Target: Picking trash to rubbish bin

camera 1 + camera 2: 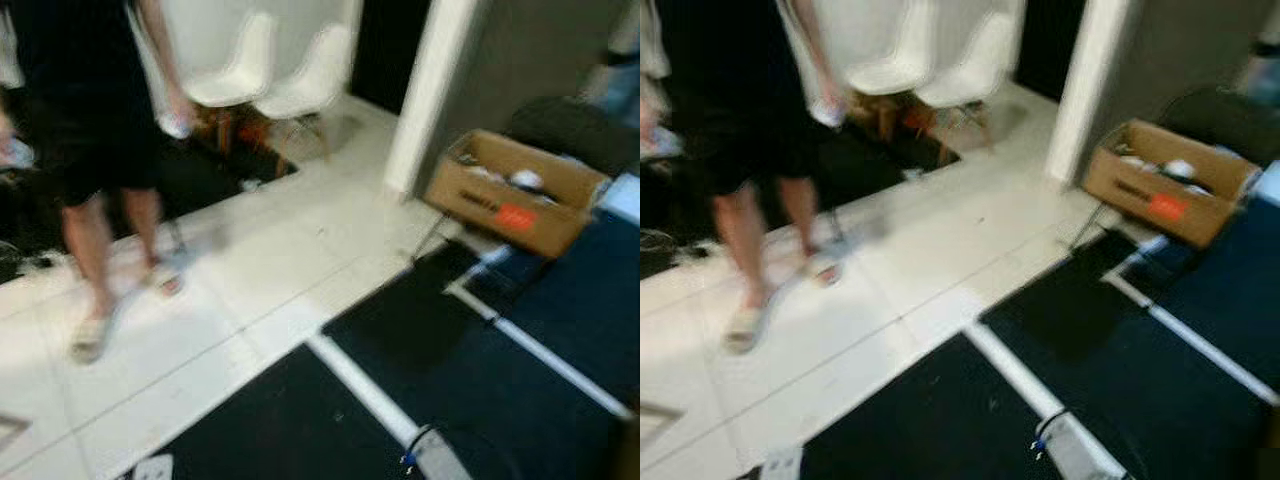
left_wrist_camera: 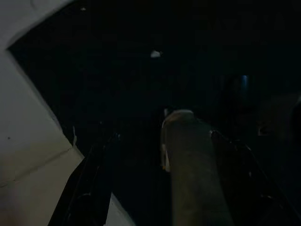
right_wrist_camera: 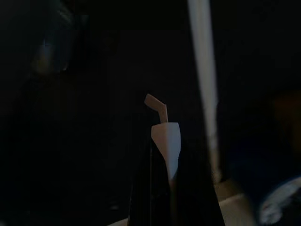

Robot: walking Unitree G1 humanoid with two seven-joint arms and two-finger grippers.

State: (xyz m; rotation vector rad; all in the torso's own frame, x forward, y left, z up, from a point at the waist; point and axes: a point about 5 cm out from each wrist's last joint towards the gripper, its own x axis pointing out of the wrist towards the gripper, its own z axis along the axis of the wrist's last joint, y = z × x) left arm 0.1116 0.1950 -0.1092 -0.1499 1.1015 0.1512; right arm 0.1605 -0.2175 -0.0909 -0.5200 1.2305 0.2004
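The head views are blurred. An open brown cardboard box (image 1: 515,192) with pale scraps inside stands on a dark chair at the far right, beside a white pillar (image 1: 425,95). The left wrist view is dark. There my left gripper (image 2: 174,155) holds a grey tube (image 2: 190,165) that stands up between its two black fingers (image 2: 89,188), above dark carpet. The right wrist view shows my right gripper (image 3: 165,150) shut on a small white carton (image 3: 167,139) with a bent straw.
A person in dark shorts and sandals (image 1: 95,200) walks on the white tiles at the left. White chairs (image 1: 270,70) stand at the back. Dark blue carpet with white strips (image 1: 380,400) covers the floor ahead, and a cable end (image 1: 415,445) on my arm shows above it.
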